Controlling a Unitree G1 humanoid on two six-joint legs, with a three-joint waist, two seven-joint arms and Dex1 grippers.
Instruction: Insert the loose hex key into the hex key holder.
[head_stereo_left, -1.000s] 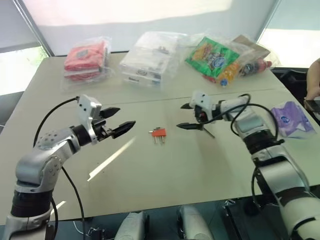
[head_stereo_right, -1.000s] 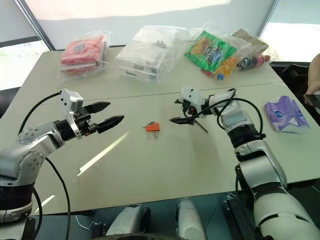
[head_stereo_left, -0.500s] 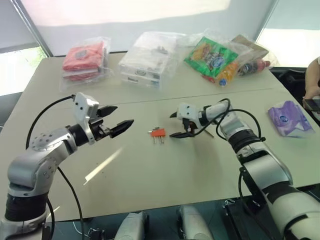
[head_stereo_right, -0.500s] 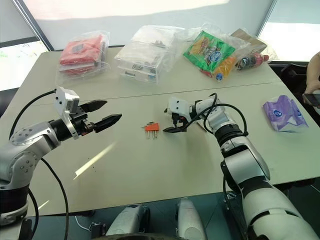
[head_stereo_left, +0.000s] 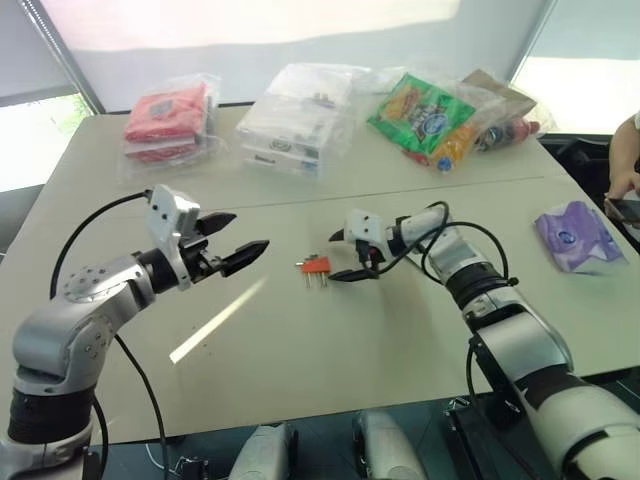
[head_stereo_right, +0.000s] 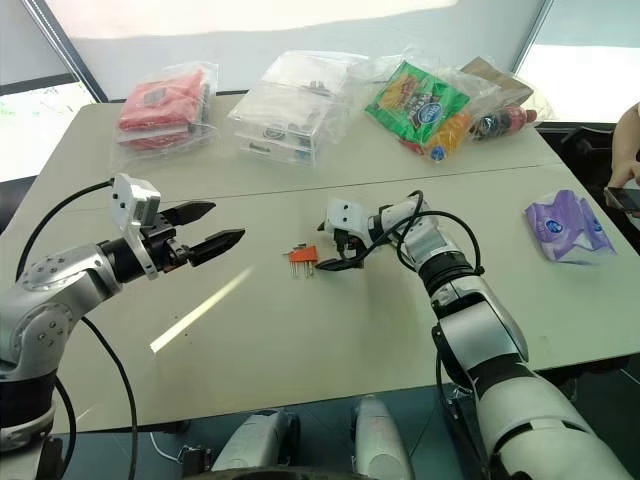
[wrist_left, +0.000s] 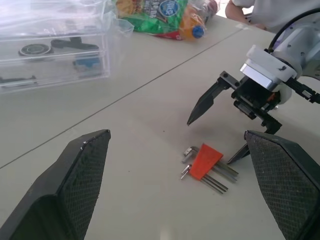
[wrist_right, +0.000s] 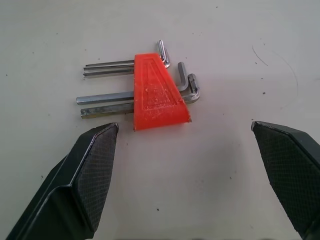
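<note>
Leftward the right pincer (head_stereo_left: 343, 257) has slid, now gaping empty just beside the hex key holder (head_stereo_left: 317, 265), whose prongs lie flat on the worktop (head_stereo_left: 300, 350), pointing away from the bagged goods (head_stereo_left: 295, 120); left pincer (head_stereo_left: 238, 238) gapes empty, well apart.

Both arms are built of silver-grey rounded shells joined by black ring segments, with small dark screw holes dotting the left shoulder housing. Each wrist carries a white boxy camera block. A black cable loops from each wrist block back along the forearm. The left pincer (head_stereo_left: 238, 240) and the right pincer (head_stereo_left: 343, 256) each have two black tapered fingers (wrist_right: 90, 175) whose inner pads bear a fine cross-hatched mesh texture, narrowing to pointed tips.
</note>
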